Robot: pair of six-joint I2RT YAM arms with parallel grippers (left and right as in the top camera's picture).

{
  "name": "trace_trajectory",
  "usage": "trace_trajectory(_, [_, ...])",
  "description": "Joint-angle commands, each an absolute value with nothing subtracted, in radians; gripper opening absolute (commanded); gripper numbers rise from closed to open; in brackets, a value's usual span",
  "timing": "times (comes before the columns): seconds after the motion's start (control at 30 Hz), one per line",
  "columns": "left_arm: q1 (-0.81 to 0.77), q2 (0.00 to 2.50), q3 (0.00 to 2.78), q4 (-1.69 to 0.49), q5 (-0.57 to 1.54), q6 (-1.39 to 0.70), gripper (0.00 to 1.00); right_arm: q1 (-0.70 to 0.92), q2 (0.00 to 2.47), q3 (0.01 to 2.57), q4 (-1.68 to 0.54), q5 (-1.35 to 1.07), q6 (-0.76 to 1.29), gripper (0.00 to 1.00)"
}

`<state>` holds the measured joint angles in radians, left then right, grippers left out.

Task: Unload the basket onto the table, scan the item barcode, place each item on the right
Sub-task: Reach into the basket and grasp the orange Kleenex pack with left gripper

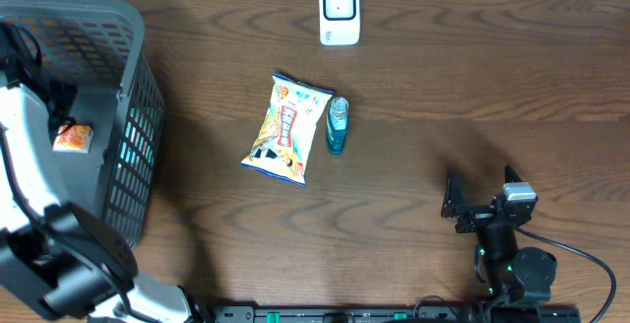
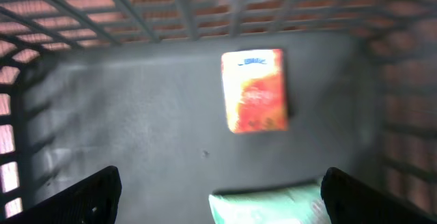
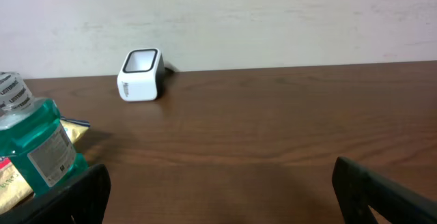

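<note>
Black left fingers (image 2: 95, 193) fill the bottom corners of the left wrist view, spread wide with nothing gripped. They hang inside a grey plastic lattice basket (image 1: 138, 87) that stands at the left end of the brown wooden table (image 1: 443, 87). On the dark basket floor beyond them lies a small flat orange-red packet (image 2: 254, 91) with a blue band along its far edge. The view is blurred and its print cannot be read. A pale green wrapped thing (image 2: 273, 207) shows at the near edge of that view, between the two fingers but touching neither.

At the near right of the table the black right fingers (image 3: 382, 190) are also wide apart and empty, well above bare wood and facing the far side.

Near the middle of the table a yellow printed foil snack bag (image 1: 287, 128) lies flat. A teal clear plastic bottle (image 1: 337, 126) with a pale cap touches its right edge; it stands upright. A white box-shaped barcode scanner (image 1: 340, 12) with a dark window sits at the far edge of the table, well apart from bag and bottle.
</note>
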<state>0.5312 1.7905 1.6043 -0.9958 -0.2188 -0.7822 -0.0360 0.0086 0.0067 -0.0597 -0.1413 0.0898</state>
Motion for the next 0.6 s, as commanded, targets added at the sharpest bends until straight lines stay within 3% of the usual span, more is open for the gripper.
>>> trace_trajectory(0.0, [0.579, 1.849, 1.589, -0.989, -0.172, -0.810, 0.94, -0.039, 0.007, 0.006, -0.064, -0.140, 0.081, 0.99])
trace_trajectory(0.57, [0.627, 1.886, 1.276, -0.575, -0.014, -0.712, 0.94, -0.039, 0.007, 0.006, -0.064, -0.140, 0.081, 0.99])
